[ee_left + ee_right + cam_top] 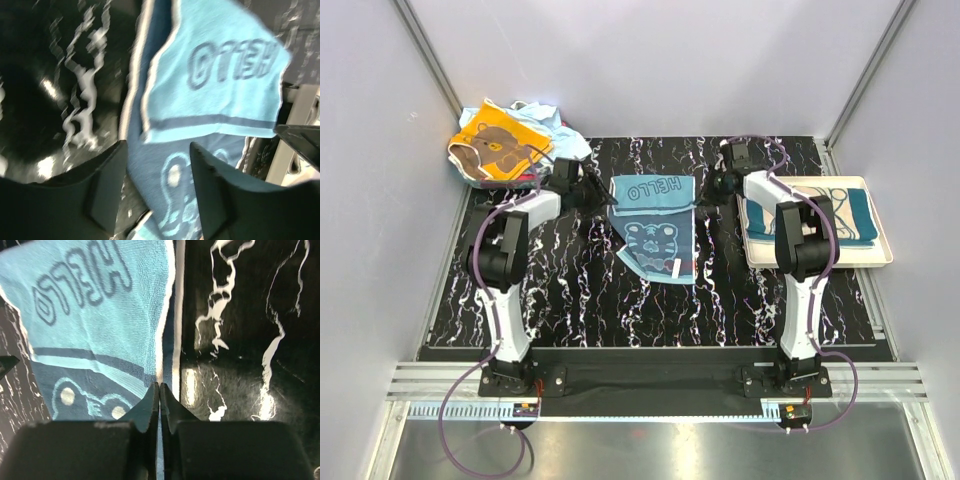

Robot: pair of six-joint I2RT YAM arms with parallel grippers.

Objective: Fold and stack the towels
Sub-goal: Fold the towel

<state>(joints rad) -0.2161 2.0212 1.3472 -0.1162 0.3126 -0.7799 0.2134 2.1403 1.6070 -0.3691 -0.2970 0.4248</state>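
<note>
Two pincers | my left pincer (157, 150) gapes wide beside the HELLO towel (215, 75) | my right pincer (159, 388) is clamped on that towel's edge above the worktop (245, 340).

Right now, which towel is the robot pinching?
The light blue HELLO tiger towel: the right gripper is shut on its edge. The bear towel and the teal towel aren't held.

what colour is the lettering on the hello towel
Dark blue outlined letters on the light blue HELLO towel; clearest in the right wrist view.
</note>
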